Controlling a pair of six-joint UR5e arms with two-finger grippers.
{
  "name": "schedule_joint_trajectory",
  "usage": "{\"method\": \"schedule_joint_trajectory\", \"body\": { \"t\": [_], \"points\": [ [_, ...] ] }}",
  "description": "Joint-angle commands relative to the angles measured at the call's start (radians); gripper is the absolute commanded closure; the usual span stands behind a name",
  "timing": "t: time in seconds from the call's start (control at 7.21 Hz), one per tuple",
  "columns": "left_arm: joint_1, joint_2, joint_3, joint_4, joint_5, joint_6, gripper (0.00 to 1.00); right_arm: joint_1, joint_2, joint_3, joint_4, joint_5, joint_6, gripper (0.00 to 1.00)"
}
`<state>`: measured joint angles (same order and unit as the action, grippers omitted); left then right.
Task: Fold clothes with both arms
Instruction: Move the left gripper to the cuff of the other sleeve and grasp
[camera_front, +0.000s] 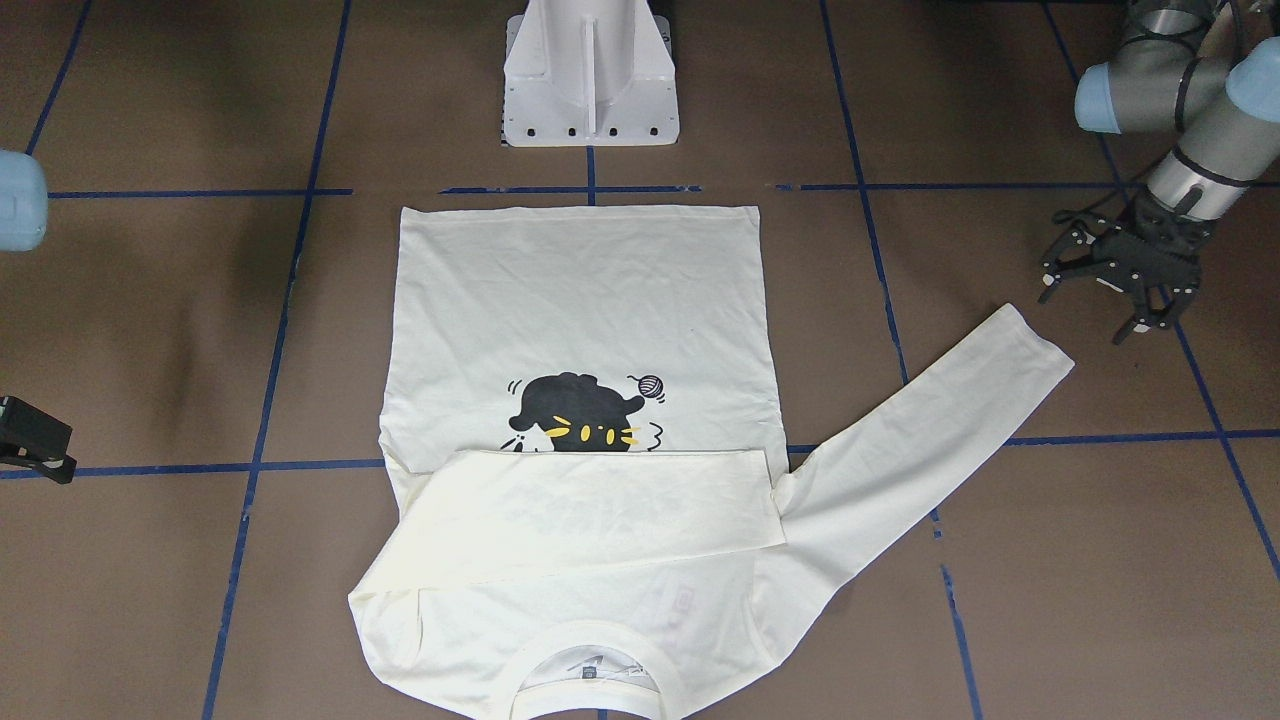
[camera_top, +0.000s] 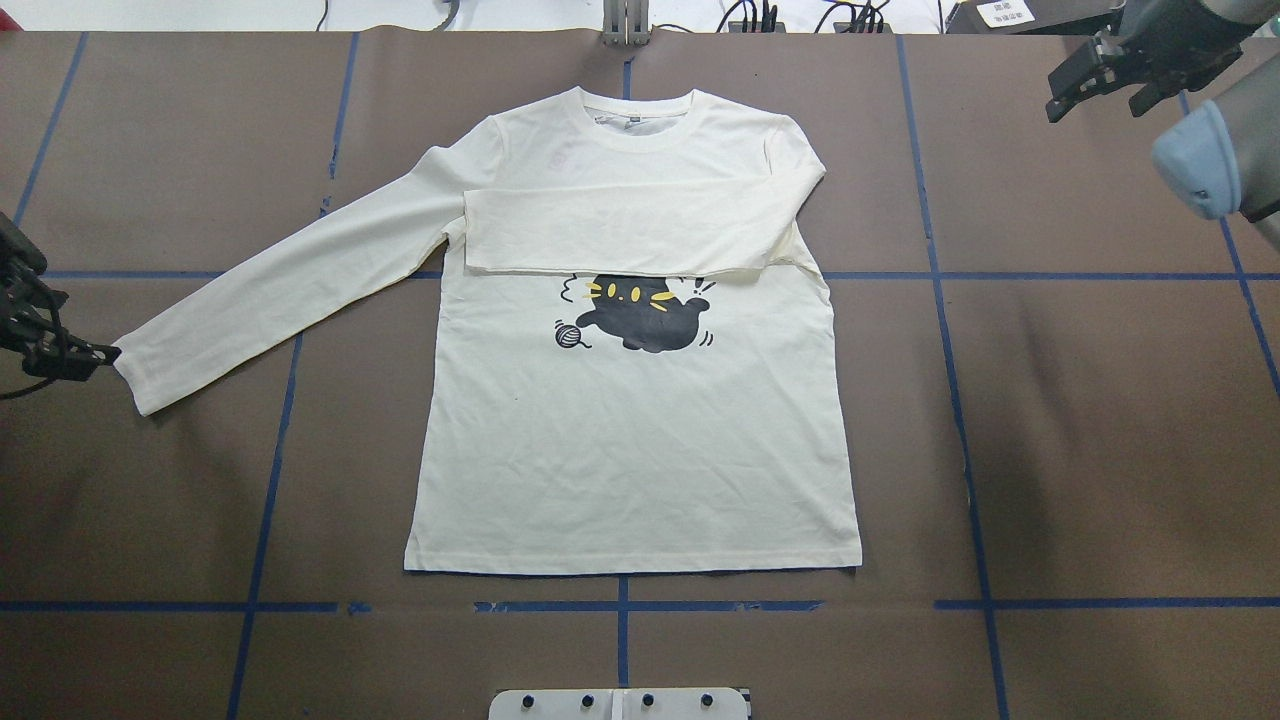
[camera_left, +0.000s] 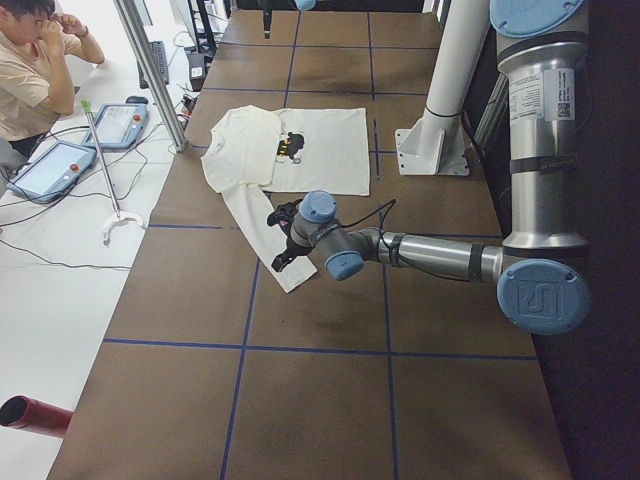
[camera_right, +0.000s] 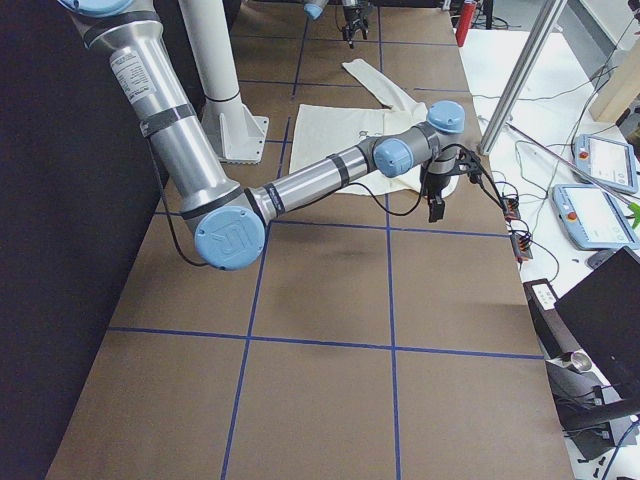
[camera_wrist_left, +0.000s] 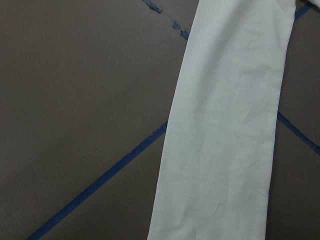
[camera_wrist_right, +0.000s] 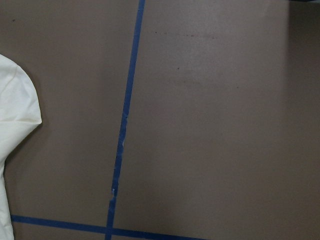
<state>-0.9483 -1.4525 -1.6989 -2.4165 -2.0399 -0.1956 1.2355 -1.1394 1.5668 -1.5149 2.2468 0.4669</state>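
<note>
The cream-white shirt (camera_top: 640, 440) lies flat and print-up on the brown table, its collar at the far side. One sleeve (camera_top: 620, 235) is folded across the chest and covers the top of the black cat print (camera_top: 645, 315). The other sleeve (camera_top: 280, 285) stretches out toward my left side; it also fills the left wrist view as the sleeve (camera_wrist_left: 225, 125). My left gripper (camera_front: 1092, 305) hangs open just beyond that sleeve's cuff (camera_front: 1035, 350), holding nothing. My right gripper (camera_top: 1097, 100) is raised at the far right corner, open and empty, away from the shirt.
The white pedestal base (camera_front: 590, 80) stands at the robot's side of the table. Blue tape lines (camera_top: 620, 606) cross the brown surface. A person (camera_left: 35, 70) sits beyond the table's far edge, with teach pendants (camera_left: 60, 165) beside them.
</note>
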Motion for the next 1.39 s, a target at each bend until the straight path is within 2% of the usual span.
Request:
{"method": "schedule_joint_trajectory", "body": {
  "t": [0.0, 0.14, 0.42, 0.69, 1.11, 1.25],
  "points": [
    [0.118, 0.017, 0.005, 0.000, 0.084, 0.001, 0.00, 0.007, -0.033, 0.021, 0.004, -0.001, -0.008, 0.00],
    [0.138, 0.017, 0.005, -0.001, 0.086, 0.001, 0.00, 0.007, -0.051, 0.041, 0.004, -0.001, -0.008, 0.00],
    [0.149, 0.017, 0.013, 0.000, 0.108, 0.002, 0.14, 0.007, -0.072, 0.088, -0.001, 0.000, -0.008, 0.00],
    [0.151, 0.017, 0.015, 0.000, 0.112, 0.004, 0.22, 0.007, -0.080, 0.093, -0.001, 0.000, -0.008, 0.00],
    [0.167, 0.017, 0.022, 0.000, 0.135, 0.004, 0.23, 0.007, -0.097, 0.091, 0.004, -0.001, -0.008, 0.00],
    [0.177, 0.017, 0.022, 0.000, 0.150, 0.005, 0.26, 0.007, -0.099, 0.093, 0.004, -0.001, -0.008, 0.00]
  ]
}}
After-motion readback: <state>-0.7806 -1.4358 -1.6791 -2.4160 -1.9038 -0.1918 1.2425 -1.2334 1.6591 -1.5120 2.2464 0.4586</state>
